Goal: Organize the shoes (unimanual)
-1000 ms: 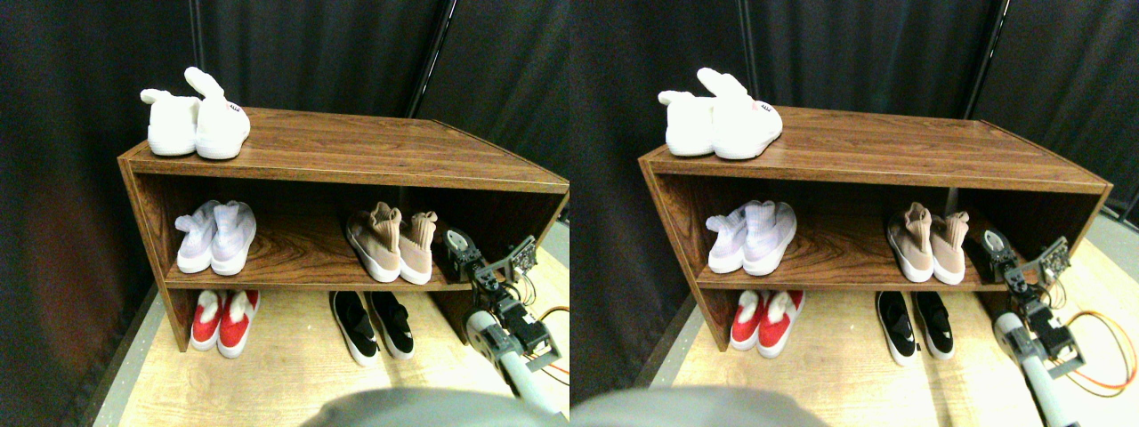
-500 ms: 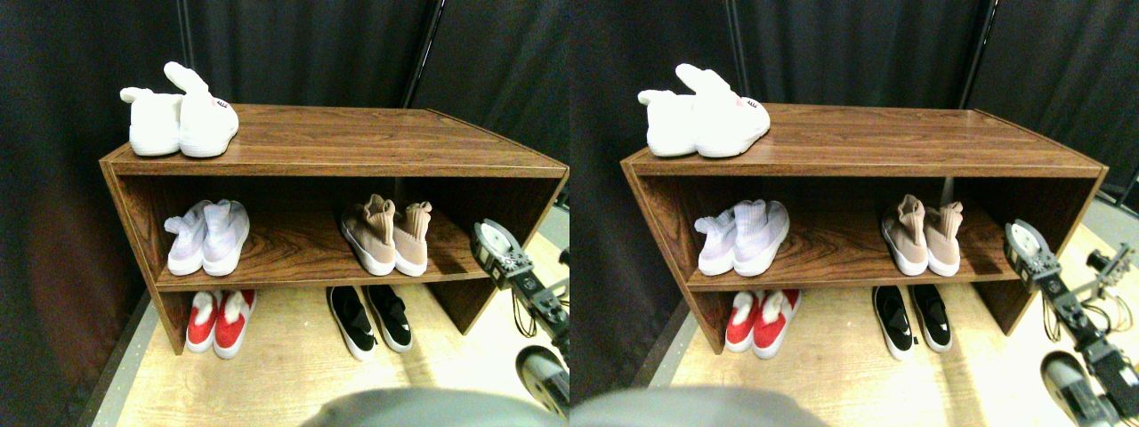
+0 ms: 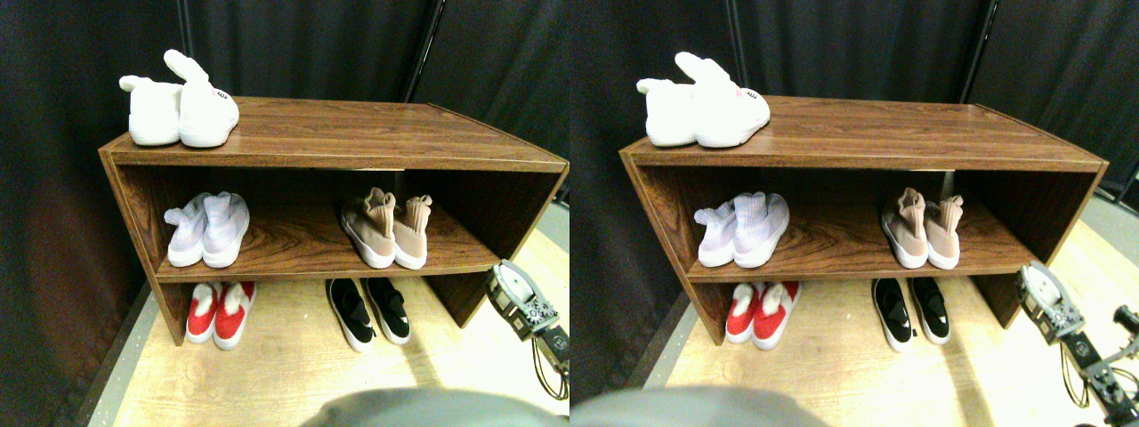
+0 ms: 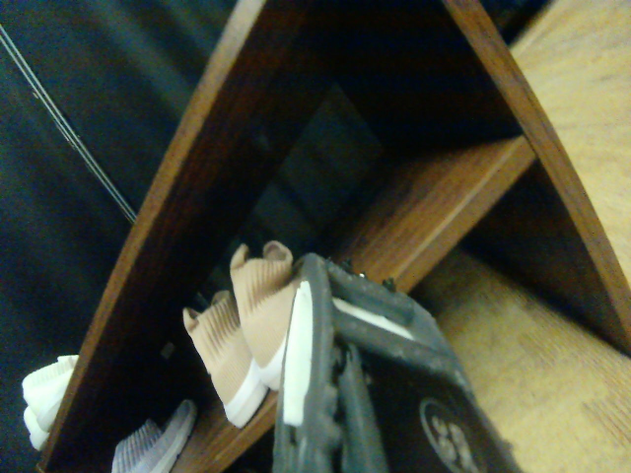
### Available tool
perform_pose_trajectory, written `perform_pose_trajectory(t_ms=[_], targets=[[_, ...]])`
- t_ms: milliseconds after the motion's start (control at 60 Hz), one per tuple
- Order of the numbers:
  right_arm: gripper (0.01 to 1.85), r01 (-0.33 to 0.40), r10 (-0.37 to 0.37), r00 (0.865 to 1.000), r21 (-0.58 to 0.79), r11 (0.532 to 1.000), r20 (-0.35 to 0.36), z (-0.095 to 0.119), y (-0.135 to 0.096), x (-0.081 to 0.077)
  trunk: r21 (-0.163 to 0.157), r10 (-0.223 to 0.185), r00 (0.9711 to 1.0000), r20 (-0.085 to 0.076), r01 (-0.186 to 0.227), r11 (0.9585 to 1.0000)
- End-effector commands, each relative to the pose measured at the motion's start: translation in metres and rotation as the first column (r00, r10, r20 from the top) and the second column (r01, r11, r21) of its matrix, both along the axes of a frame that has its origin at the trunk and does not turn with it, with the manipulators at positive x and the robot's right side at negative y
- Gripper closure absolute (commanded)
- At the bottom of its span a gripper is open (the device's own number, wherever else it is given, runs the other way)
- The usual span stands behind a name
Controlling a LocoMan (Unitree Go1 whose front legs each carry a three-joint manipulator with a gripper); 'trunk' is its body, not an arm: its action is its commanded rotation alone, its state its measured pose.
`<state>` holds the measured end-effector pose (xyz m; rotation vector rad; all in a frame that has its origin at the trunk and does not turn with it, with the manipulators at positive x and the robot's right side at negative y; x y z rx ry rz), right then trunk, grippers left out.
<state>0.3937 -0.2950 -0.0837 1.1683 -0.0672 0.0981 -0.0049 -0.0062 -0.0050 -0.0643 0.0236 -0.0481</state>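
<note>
The tan knit sneakers stand side by side on the right of the middle shelf, heels toward me; the wrist view shows them too. On the floor under that shelf sit the black slip-ons as a pair. My right gripper hangs low at the lower right, outside the rack's right wall and apart from both pairs. Nothing shows in it. In the wrist view the gripper points at the tan sneakers from a distance.
The wooden shoe rack carries fluffy white bunny slippers on top at the left and lavender sneakers on the middle shelf's left. Red shoes sit on the floor below. Dark curtains hang behind; light wood floor lies in front.
My right manipulator has drawn back from the middle shelf beside the tan sneakers and dropped down to the right. The camera view has shifted. The shoes stay where they were.
</note>
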Motion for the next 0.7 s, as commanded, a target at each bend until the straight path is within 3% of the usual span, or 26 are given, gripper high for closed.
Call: perform_pose_trajectory(t_ms=[17, 100, 250, 417, 700], targets=[[1.80, -0.023, 0.023, 1.000, 0.075, 0.997, 0.008, -0.004, 0.005, -0.003, -0.022, 0.010, 0.9990, -0.043, -0.011, 0.9997], [1.80, -0.039, 0.040, 0.999, 0.084, 0.996, -0.017, -0.016, 0.007, -0.004, -0.021, 0.010, 0.9987, -0.049, -0.011, 0.9997], [1.80, 0.013, -0.006, 0.998, 0.109, 0.994, -0.063, -0.034, 0.009, -0.004, -0.022, 0.011, 0.9982, -0.060, -0.012, 0.9997], [1.80, 0.043, -0.026, 0.992, 0.127, 0.991, -0.127, -0.054, 0.004, 0.007, -0.021, 0.013, 0.9980, -0.063, -0.014, 0.9997], [1.80, 0.126, -0.088, 0.969, 0.155, 0.980, -0.233, -0.094, -0.011, 0.048, -0.031, 0.026, 0.9977, -0.063, -0.028, 0.9991]])
